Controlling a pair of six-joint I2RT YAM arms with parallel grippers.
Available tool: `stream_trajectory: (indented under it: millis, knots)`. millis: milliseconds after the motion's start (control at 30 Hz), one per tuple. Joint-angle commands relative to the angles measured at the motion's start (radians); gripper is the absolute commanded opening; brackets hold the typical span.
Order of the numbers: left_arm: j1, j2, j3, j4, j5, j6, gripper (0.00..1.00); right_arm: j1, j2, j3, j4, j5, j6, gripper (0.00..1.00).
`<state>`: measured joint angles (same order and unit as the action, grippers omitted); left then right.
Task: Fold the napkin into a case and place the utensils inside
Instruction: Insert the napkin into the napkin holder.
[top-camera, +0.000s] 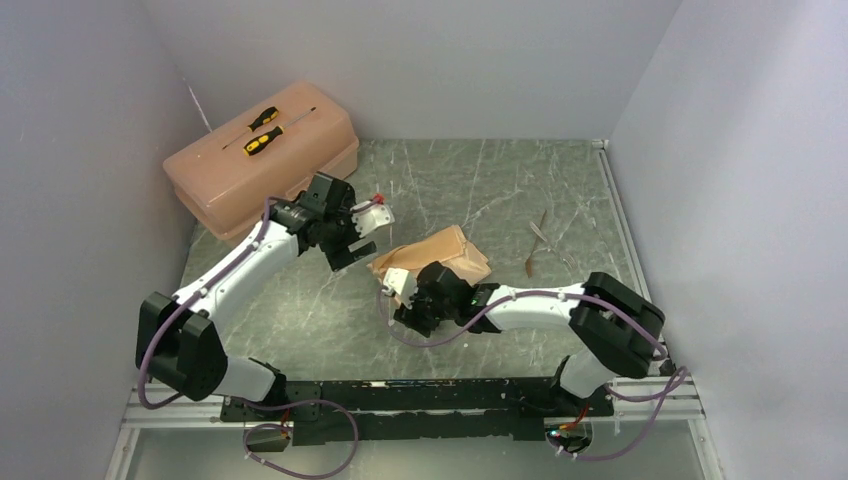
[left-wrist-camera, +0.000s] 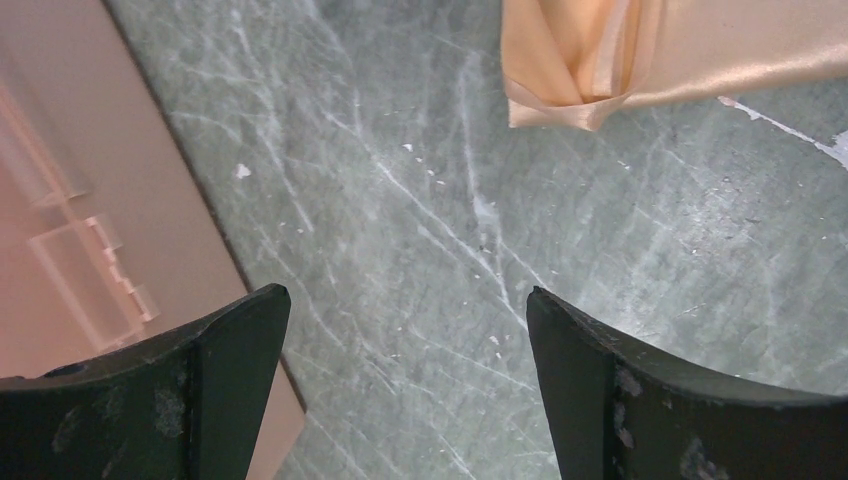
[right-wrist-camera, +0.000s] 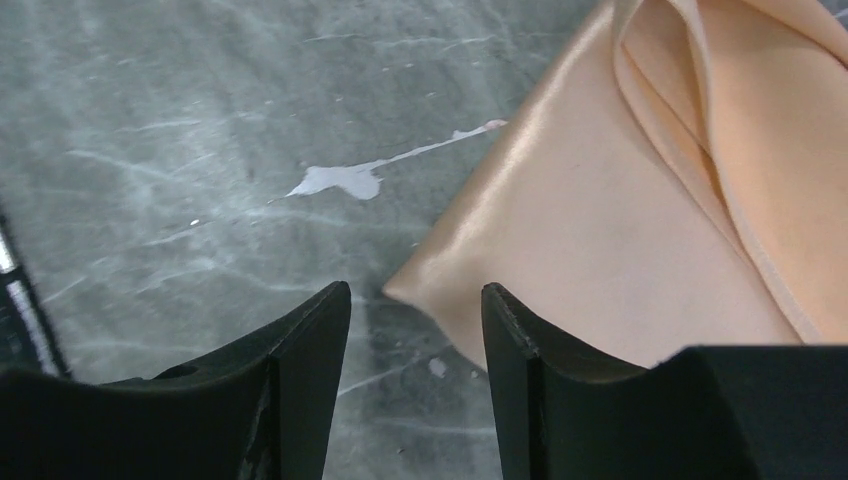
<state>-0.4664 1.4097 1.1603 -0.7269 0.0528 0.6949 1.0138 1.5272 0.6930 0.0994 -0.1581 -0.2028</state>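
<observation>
Counter shows between the jaws of the left hand, which are spread wide and released, holding nothing. It hangs above the green stone, and the pink toolbox sits just off at its 10 o'clock. Two screwdrivers lie on the toolbox lid. From above, the napkin lies at about 4 o'clock from that hand, folded into a creased oblong near the middle of the counter.

The right hand is at the napkin's 7 o'clock corner. Its jaws stand apart, though less so than the left's, and are unclenched; the satin corner sits just beyond the fingertips and is not pinched. A white smear marks the stone beside that corner.

The utensils lie loose on the counter at the napkin's 3 o'clock, apart from it and outside its folds.
</observation>
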Motion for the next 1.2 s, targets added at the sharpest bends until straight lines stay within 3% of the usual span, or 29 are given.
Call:
stream_trajectory:
  millis: [0, 300, 567, 867, 1167]
  knots:
    - [0.015, -0.079, -0.006, 0.035, -0.011, 0.008, 0.94, 0.008, 0.055, 0.071, 0.051, 0.13, -0.056, 0.53]
    - [0.03, -0.198, -0.062, 0.055, 0.026, 0.029, 0.94, 0.004, 0.119, 0.073, 0.063, 0.116, -0.059, 0.26]
    - [0.031, -0.23, -0.071, -0.035, 0.093, 0.101, 0.94, -0.044, 0.123, 0.095, 0.099, 0.072, -0.011, 0.05]
    - [0.014, -0.406, -0.307, -0.054, 0.312, 0.34, 0.94, -0.141, 0.071, 0.119, 0.11, -0.058, 0.026, 0.01]
    - [-0.165, -0.431, -0.45, 0.101, 0.261, 0.42, 0.94, -0.177, 0.089, 0.144, 0.103, -0.078, 0.032, 0.0]
